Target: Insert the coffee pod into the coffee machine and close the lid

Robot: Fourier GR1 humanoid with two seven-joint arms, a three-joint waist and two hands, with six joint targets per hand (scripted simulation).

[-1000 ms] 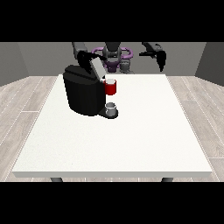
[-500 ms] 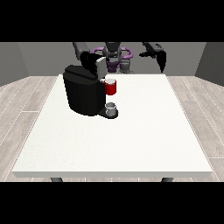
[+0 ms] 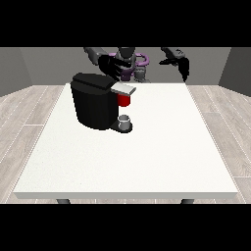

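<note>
The black coffee machine point(image 3: 97, 105) stands on the left half of the white table point(image 3: 162, 147). Its lid point(image 3: 122, 89) lies flat over the top, with a grey front edge. Under the lid's front a red part point(image 3: 124, 100) shows; I cannot tell whether it is the pod. A small grey cup point(image 3: 125, 121) sits on the machine's base. The hand at the view's left point(image 3: 111, 67) hovers just above and behind the lid with its fingers spread, holding nothing. The hand at the view's right point(image 3: 182, 64) hangs in the air over the table's far right edge, fingers relaxed.
The robot's torso point(image 3: 128, 61) stands behind the table's far edge. The table's near and right parts are bare white surface. A grey wood floor surrounds the table.
The lid, tilted up one second ago, has come down flat on the machine. The hand at the view's left has moved slightly back and lifted off it. The other hand has barely moved.
</note>
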